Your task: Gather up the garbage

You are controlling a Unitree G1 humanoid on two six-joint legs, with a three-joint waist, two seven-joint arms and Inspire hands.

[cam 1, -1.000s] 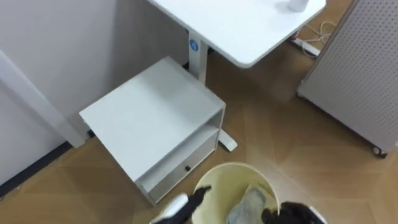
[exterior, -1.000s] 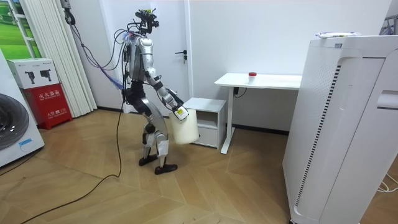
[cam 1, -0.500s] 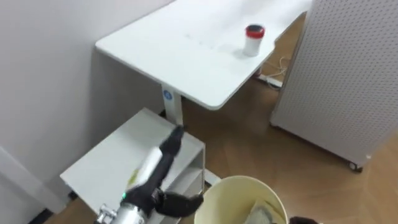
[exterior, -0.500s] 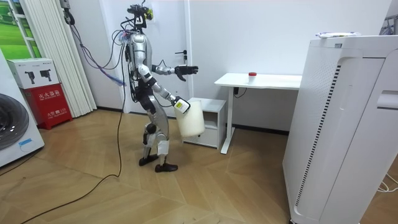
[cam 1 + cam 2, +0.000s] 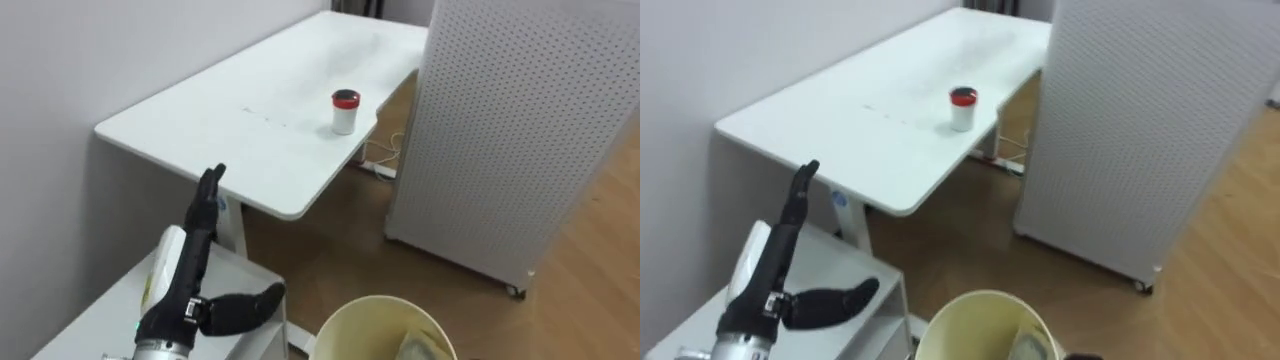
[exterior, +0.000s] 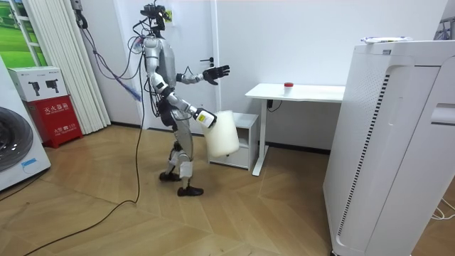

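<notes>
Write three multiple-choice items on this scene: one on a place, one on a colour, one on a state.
1. Where does the red-lidded container stand?
A. on a chair
B. on the white desk
C. on a windowsill

2. What colour is the bin?
A. black
B. green
C. cream

3. How is the left hand?
A. open, holding nothing
B. shut on the container
C. shut on the bin

Answers:
1 B, it stands near the desk's edge.
2 C, its rim and inner wall are cream.
3 A, its fingers are straight and point up toward the desk, with nothing in them.
</notes>
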